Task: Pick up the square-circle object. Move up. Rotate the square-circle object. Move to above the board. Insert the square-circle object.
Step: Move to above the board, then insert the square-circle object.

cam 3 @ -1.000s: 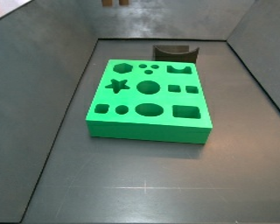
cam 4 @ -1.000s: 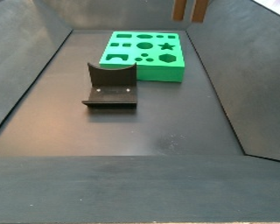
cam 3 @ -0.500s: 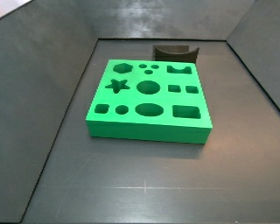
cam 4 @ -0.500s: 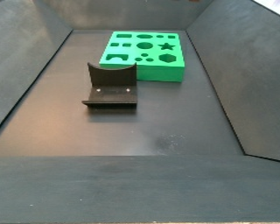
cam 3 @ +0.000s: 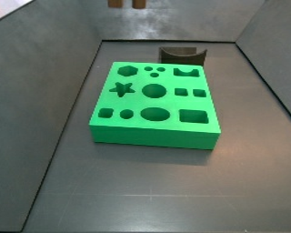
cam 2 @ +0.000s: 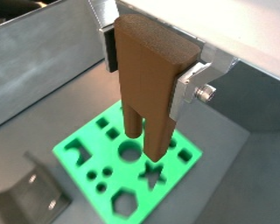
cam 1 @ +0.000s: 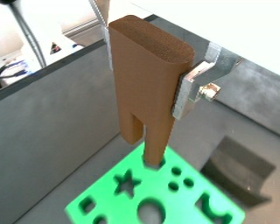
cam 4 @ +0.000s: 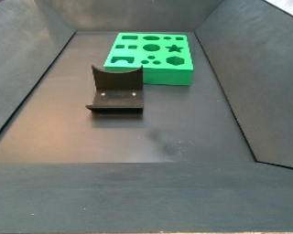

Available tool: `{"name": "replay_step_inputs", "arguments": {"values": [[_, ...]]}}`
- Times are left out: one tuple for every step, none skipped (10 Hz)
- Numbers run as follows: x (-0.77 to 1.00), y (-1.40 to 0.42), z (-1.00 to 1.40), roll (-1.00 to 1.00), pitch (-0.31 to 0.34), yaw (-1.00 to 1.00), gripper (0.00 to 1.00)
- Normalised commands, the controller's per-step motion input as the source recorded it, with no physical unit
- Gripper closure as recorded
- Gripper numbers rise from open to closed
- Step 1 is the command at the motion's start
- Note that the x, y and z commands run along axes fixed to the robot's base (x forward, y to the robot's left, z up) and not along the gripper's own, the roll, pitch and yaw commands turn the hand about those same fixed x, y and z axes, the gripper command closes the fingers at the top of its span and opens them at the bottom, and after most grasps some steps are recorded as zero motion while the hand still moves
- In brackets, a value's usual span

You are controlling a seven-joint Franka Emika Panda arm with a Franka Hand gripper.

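Note:
The square-circle object point(cam 1: 149, 114) is a tall brown block with two pegs at its lower end. My gripper point(cam 1: 149, 74) is shut on its upper part, and a silver finger point(cam 1: 187, 87) presses its side. Both wrist views show it hanging upright, pegs down, high above the green board point(cam 1: 108, 188). The same hold shows from the opposite side: gripper point(cam 2: 149, 74), object point(cam 2: 149, 114), board point(cam 2: 74, 150). In a side view only the two peg ends point(cam 3: 126, 4) show at the top edge, above the far end of the board point(cam 3: 155, 136). The board point(cam 4: 149, 77) lies flat in a side view with neither gripper nor object in view.
The dark fixture point(cam 3: 181, 56) stands just behind the board's far right corner. It also shows as the fixture point(cam 4: 116, 89) in front of the board, and in both wrist views point(cam 1: 241, 171) point(cam 2: 31, 197). Sloping grey walls point(cam 3: 39, 82) enclose the dark floor.
The brown block has left the top edge of one side view. In the other its peg ends vanished half a second ago and show again now. Board and fixture have not moved.

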Motion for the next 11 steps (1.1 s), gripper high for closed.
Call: {"name": "replay_step_inputs", "arguments": {"values": [[0.42,-1.00,0.05,0.00,0.118,0.01,1.00],[0.33,-0.72,0.04,0.01,0.128,0.01,1.00],[0.23,-0.43,0.04,0.02,0.136,0.01,1.00],[0.13,-0.18,0.04,0.03,0.113,0.01,1.00],[0.00,0.00,-0.01,0.00,0.007,0.00,1.00],[0.14,0.00,0.00,0.00,0.043,0.00,1.00],[0.08,0.11,-0.51,-0.14,0.000,-0.02,1.00],[0.00,0.00,-0.87,-0.08,0.000,-0.10,1.00],[0.00,-0.08,-1.00,0.00,0.000,-0.06,1.00],[0.00,-0.01,-1.00,0.00,0.000,-0.06,1.00],[0.00,-0.07,-1.00,0.00,-0.009,-0.06,1.00]]}}
